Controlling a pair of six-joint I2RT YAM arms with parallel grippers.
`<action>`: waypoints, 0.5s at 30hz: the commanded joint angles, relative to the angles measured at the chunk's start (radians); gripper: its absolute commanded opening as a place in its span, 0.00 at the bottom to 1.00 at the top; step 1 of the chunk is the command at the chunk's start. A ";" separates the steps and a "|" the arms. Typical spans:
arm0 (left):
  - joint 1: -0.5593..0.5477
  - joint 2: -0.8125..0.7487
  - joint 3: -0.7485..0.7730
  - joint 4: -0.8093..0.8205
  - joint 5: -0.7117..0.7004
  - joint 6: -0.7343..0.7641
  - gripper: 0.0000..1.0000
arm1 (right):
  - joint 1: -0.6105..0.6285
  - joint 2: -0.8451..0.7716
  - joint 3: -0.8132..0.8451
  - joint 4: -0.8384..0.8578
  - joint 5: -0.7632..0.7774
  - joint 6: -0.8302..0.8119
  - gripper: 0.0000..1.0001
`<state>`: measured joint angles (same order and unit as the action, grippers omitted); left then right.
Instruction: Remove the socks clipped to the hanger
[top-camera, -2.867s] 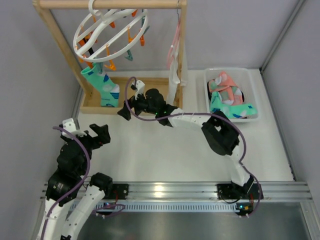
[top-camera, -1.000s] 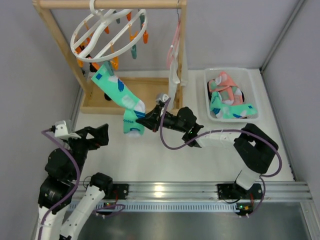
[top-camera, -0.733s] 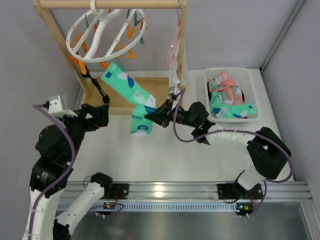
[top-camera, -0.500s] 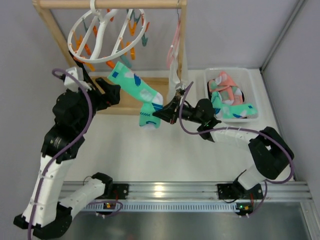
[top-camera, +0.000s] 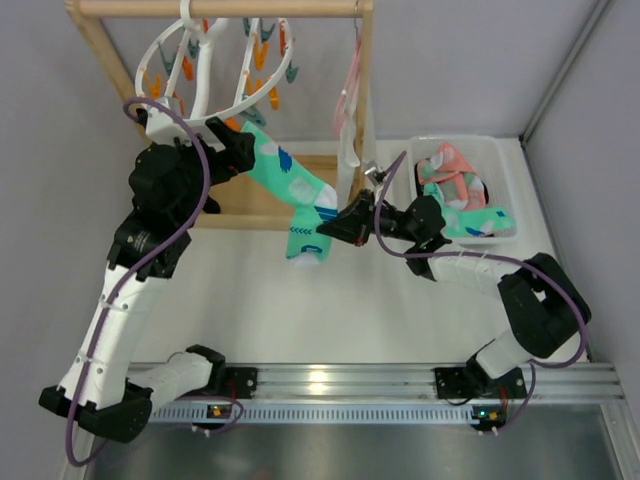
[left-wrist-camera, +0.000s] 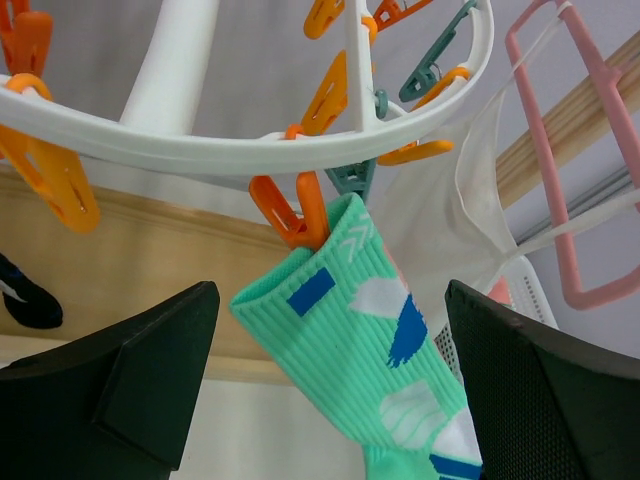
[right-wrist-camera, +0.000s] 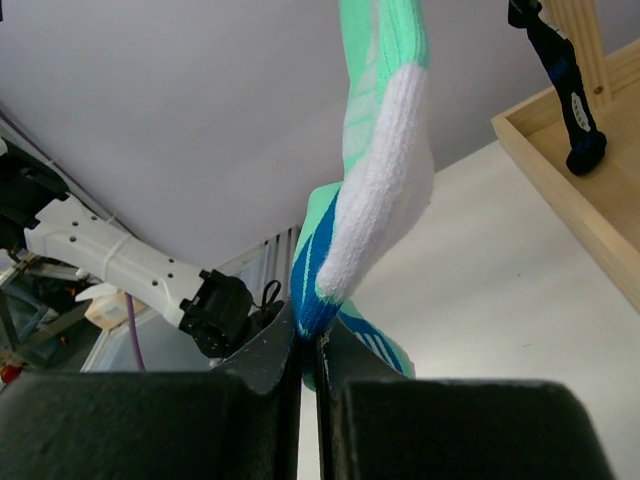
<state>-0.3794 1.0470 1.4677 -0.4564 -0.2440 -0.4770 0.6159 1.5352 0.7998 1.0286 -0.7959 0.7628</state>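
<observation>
The white ring hanger (top-camera: 200, 70) hangs tilted from the rack's top bar. A mint-teal sock (top-camera: 300, 195) stretches down and to the right from it. An orange clip (left-wrist-camera: 300, 205) under the hanger's ring (left-wrist-camera: 250, 150) holds the sock's cuff (left-wrist-camera: 350, 320). My left gripper (top-camera: 235, 150) is raised to the hanger and stands open, a finger on each side of the cuff and apart from it. My right gripper (right-wrist-camera: 308, 335) is shut on the sock's blue band by the heel. A black sock (right-wrist-camera: 560, 70) hangs beyond, and its end shows at the far left (left-wrist-camera: 25, 300).
The wooden rack frame (top-camera: 220, 8) and its base tray (top-camera: 250, 210) stand at the back left. A pink plastic hanger with white cloth (top-camera: 350, 110) hangs on the rack's right post. A white bin (top-camera: 508, 170) at the right holds mint and salmon socks.
My left arm has risen from low over the table to the hanger, jaws open throughout. My right gripper has dragged the sock's heel rightward, stretching it and tilting the hanger.
</observation>
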 joint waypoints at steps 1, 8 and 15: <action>0.007 0.034 0.029 0.120 -0.001 -0.002 0.98 | -0.011 -0.053 0.026 0.087 -0.045 0.021 0.00; 0.062 0.071 0.026 0.191 0.054 -0.014 0.94 | -0.015 -0.073 0.038 0.073 -0.065 0.039 0.00; 0.158 0.084 -0.046 0.324 0.235 -0.048 0.83 | -0.015 -0.092 0.049 0.059 -0.075 0.055 0.00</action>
<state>-0.2554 1.1305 1.4490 -0.2710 -0.1123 -0.5011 0.6117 1.4872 0.8005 1.0279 -0.8501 0.8085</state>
